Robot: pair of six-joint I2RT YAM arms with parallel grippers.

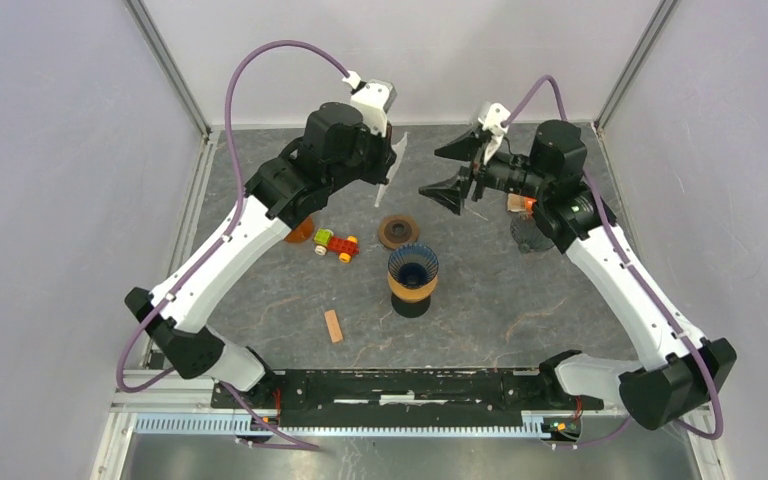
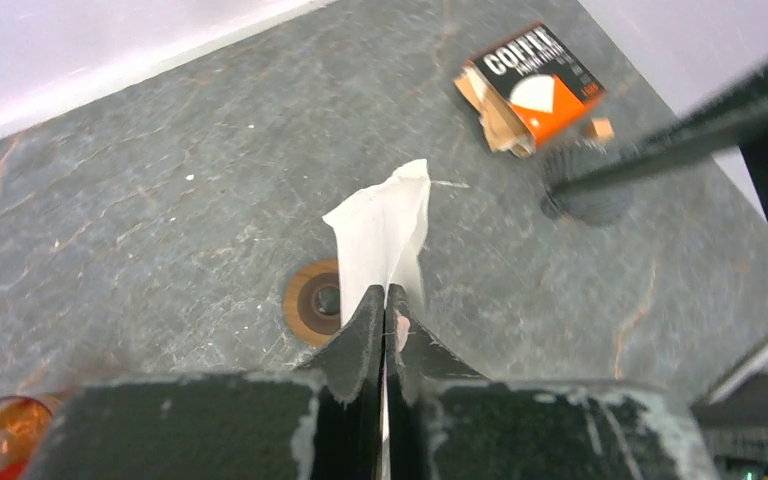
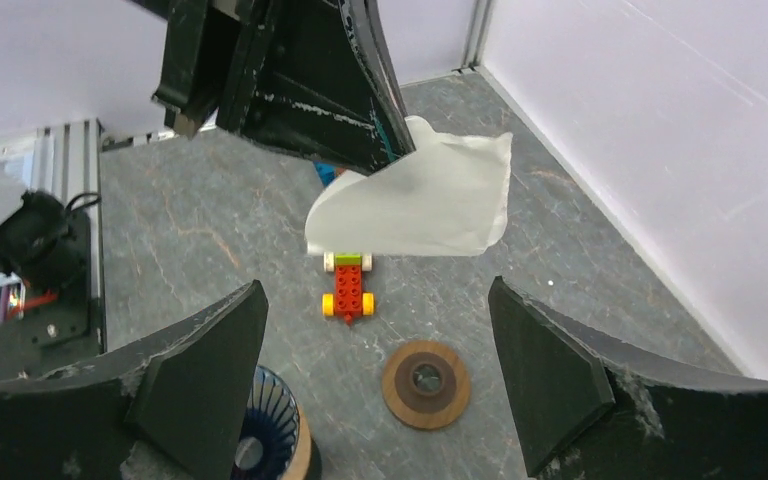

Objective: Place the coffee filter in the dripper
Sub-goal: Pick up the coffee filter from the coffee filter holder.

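Nearest the arm bases I see a wooden block (image 1: 333, 325). Just past it the dripper (image 1: 412, 275) stands upright mid-table. Beyond that lie a toy car (image 1: 337, 244) and a brown disc (image 1: 398, 231). Farther back and raised off the table, my left gripper (image 2: 385, 300) is pinched tight on the filter (image 3: 430, 200). The filter sticks out flat past the tips, well apart from the dripper. My right gripper (image 1: 457, 170) faces it with jaws spread wide, holding nothing, and the filter is out in front of them. A filter box (image 2: 535, 90) lies near the far right wall.
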